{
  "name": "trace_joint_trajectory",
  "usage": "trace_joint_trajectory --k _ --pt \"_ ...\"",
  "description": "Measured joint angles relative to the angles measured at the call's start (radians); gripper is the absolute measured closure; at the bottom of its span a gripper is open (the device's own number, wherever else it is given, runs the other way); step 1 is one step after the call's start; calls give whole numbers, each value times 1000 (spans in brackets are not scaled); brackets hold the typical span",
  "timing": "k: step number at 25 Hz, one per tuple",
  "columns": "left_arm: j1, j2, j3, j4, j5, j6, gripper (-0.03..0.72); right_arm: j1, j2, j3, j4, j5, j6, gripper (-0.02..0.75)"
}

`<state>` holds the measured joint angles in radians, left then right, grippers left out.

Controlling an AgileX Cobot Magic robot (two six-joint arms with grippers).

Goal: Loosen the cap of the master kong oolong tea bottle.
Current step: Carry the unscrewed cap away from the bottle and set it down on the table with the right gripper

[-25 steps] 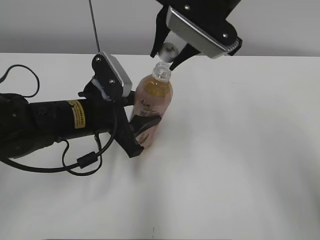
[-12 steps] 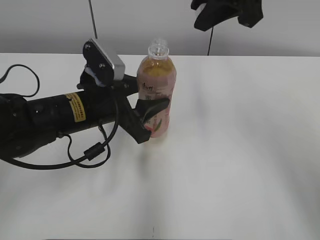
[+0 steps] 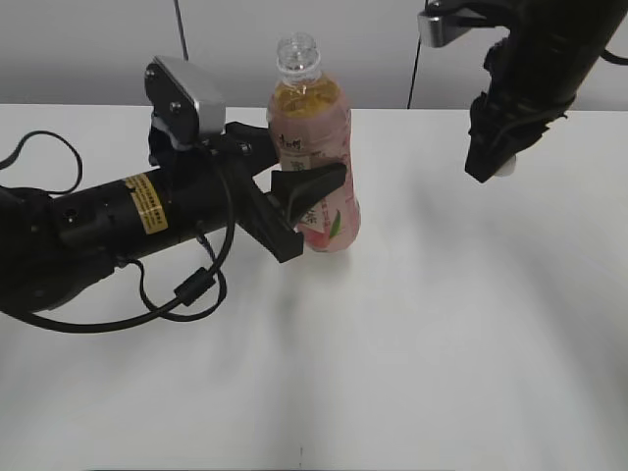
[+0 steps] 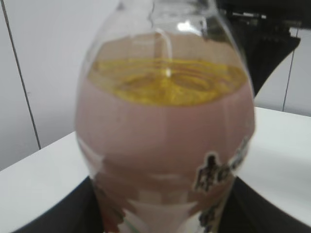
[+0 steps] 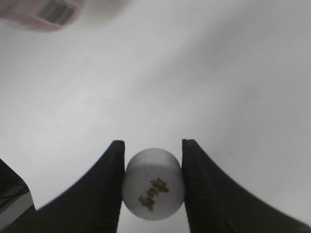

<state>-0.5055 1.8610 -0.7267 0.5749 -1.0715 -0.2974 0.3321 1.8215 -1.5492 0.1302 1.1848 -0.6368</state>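
Note:
The master kong oolong tea bottle (image 3: 314, 147) is held upright above the white table (image 3: 442, 324), its neck open with no cap on it. It fills the left wrist view (image 4: 165, 126). My left gripper (image 3: 304, 201) is shut on the bottle's pink label from the left. My right gripper (image 3: 496, 167) hangs over the table at the right, well apart from the bottle. In the right wrist view it (image 5: 152, 182) is shut on the white cap (image 5: 153, 184), whose logo top faces the camera.
The left arm and its black cable (image 3: 177, 294) lie across the left of the table. A thin cord (image 3: 413, 78) hangs at the back wall. A blurred edge of the bottle (image 5: 43, 12) shows at the top left of the right wrist view.
My right gripper has carried the cap away from the bottle neck, to the right and down toward the table. My left gripper has moved the bottle a little up and right.

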Motion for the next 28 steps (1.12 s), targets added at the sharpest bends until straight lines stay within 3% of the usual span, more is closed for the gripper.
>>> trace_joint_trajectory --k 7,16,28 --pt "0 99 0 -3 -9 -39 310 -16 65 121 -10 -138 109 465" --pt "0 159 -1 -2 -7 -44 310 -16 282 128 14 -182 170 465" --pt "0 159 -1 -2 27 6 310 -16 322 128 19 -255 231 465"
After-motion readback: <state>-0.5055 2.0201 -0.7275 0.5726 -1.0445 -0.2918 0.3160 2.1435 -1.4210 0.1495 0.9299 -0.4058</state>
